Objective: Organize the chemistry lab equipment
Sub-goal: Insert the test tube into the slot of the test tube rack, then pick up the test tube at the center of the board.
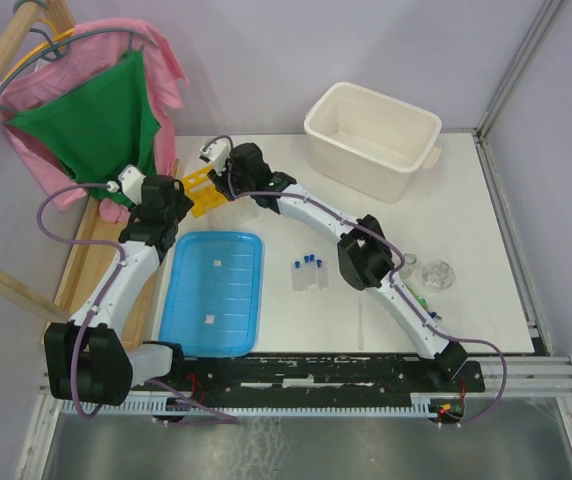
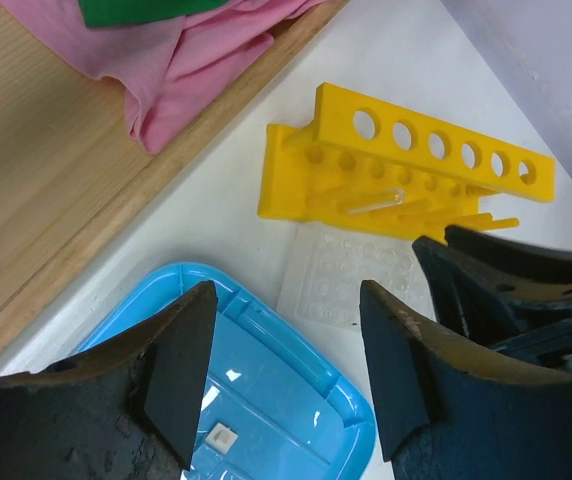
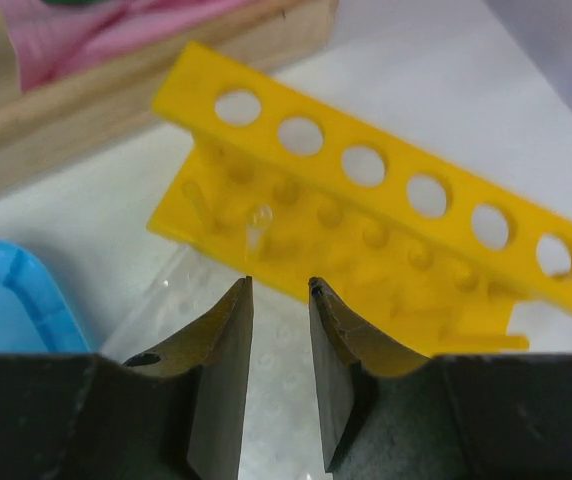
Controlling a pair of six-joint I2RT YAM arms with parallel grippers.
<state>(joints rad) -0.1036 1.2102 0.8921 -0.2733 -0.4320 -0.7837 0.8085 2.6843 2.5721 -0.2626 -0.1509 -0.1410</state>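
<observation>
The yellow tube rack (image 1: 200,189) sits at the back left of the table, between my two grippers. A clear tube (image 2: 371,200) lies across its lower shelf, also seen as a clear tube (image 3: 258,228) in the right wrist view. My left gripper (image 2: 286,370) hangs open and empty over the corner of the blue lid (image 2: 266,380), short of the rack (image 2: 406,170). My right gripper (image 3: 280,290) is open by a narrow gap, empty, just in front of the rack (image 3: 386,220). Several blue-capped tubes (image 1: 309,270) lie mid-table. Two glass flasks (image 1: 436,275) stand at the right.
The white tub (image 1: 371,135) stands at the back right. The blue ribbed lid (image 1: 211,290) lies front left. A clear dimpled plastic sheet (image 2: 351,275) lies under the grippers by the rack. A wooden board (image 2: 56,200) with pink cloth (image 2: 186,60) borders the left edge.
</observation>
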